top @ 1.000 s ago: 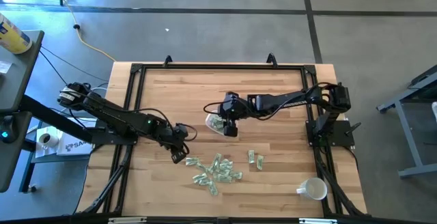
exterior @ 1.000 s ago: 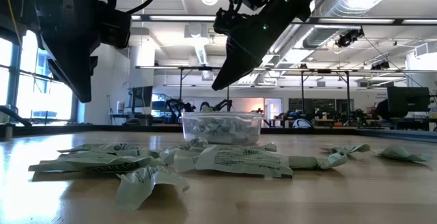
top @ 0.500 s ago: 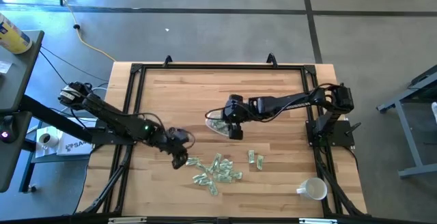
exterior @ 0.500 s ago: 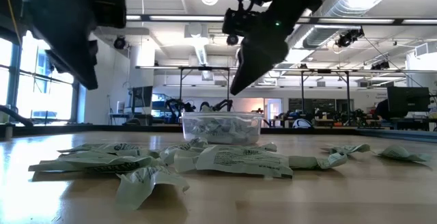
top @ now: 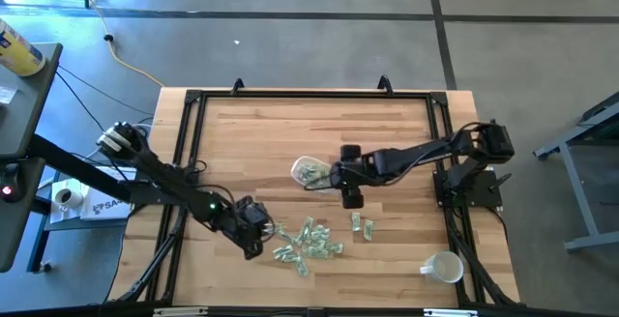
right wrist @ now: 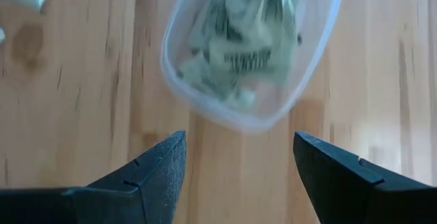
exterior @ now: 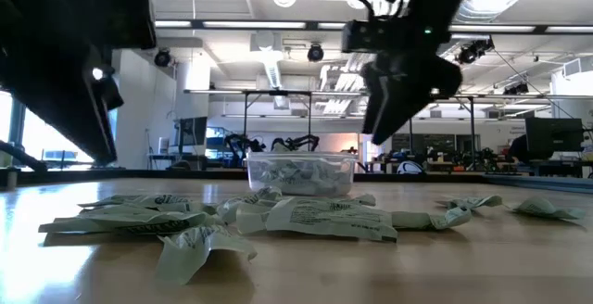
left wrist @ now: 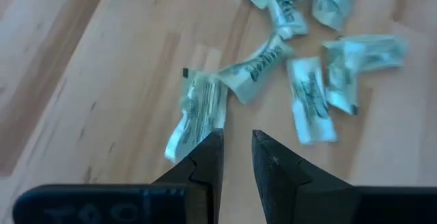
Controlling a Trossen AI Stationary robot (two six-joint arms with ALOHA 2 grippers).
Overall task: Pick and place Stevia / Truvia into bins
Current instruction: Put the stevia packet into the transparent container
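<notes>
Several pale green and white Stevia / Truvia sachets [top: 308, 240] lie flat in a loose pile on the wooden table near its front edge, and two more sachets [top: 362, 226] lie a little to the right. The clear bowl [top: 309, 172], partly filled with sachets, stands at the table's middle. My left gripper [left wrist: 237, 136] hangs above the pile's left end, narrowly open with nothing between its fingers; one sachet [left wrist: 198, 111] lies just beyond them. My right gripper [right wrist: 239, 142] hovers partly open and empty just right of the bowl [right wrist: 249, 46], tilted down.
A white mug [top: 443, 269] stands at the near right corner. A black frame [top: 193, 100] runs round the table top. Bare wood lies at the far side and along the left of the table.
My left gripper has moved toward the near edge and a little down, rolling as it went, and now stands at the pile's left end. My right gripper has left its place over the bowl, going right and slightly nearer. Neither gap has changed. The sachets and bowl have kept still.
</notes>
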